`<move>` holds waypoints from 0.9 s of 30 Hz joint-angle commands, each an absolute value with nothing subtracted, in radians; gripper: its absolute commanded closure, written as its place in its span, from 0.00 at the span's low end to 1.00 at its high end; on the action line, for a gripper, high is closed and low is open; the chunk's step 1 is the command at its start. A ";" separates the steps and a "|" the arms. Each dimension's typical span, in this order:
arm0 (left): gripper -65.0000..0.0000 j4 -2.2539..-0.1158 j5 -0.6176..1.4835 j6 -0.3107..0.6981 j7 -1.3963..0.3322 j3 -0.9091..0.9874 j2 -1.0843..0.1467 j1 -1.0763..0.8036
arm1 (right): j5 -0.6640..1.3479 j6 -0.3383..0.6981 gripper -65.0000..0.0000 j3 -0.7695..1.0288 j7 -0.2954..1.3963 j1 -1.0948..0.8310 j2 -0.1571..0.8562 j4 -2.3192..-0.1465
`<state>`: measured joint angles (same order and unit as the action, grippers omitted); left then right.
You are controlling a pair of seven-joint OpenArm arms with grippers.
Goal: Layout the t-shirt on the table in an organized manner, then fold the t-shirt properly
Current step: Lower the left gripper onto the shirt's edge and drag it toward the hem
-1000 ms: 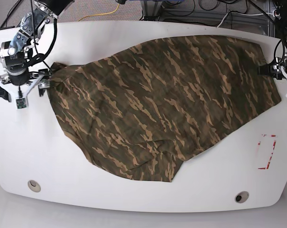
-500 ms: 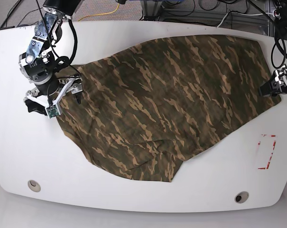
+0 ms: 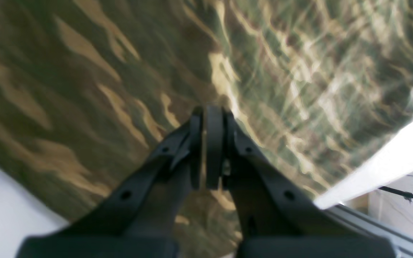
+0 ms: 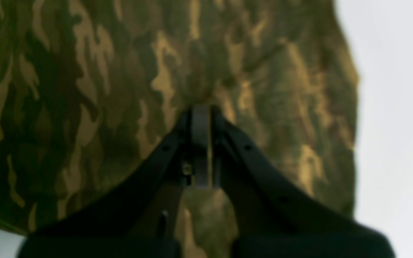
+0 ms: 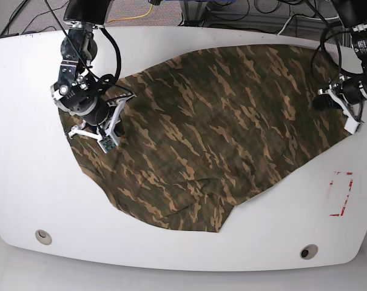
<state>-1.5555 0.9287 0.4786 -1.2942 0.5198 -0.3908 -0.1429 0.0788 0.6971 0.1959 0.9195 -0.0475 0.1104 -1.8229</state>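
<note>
Both my arms have slid inward over the t-shirt; left fingers and right fingers are pressed together, seemingly pinching cloth. I should lift evenly and pull apart so it spreads flat on the desk.

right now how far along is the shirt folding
Early. The t-shirt is spread over the table but skewed, with a bunched flap at its near edge, so layout isn't finished. Both end effectors, left and right, are shut with tips against the cloth; whether they pinch it is unclear. No fold is made yet.
</note>
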 commanded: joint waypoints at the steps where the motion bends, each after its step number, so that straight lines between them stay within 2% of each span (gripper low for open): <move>1: 1.00 -1.566 0.886 0.478 -1.285 0.501 -0.390 -0.108 | 0.093 0.698 0.97 0.176 0.894 -0.027 0.114 -1.801; 8: 1.00 -1.472 0.673 0.483 -1.282 0.403 -0.338 -0.038 | 0.090 0.698 0.96 0.176 0.803 0.010 0.079 -1.664; 15: 1.00 -1.307 0.561 0.486 -1.221 0.268 -0.341 0.067 | 0.090 0.698 0.96 0.183 0.734 0.019 0.081 -1.540; 27: 1.00 -0.920 0.426 0.570 -1.004 -0.016 -0.337 0.320 | 0.099 0.698 0.96 0.377 0.631 -0.065 0.079 -1.478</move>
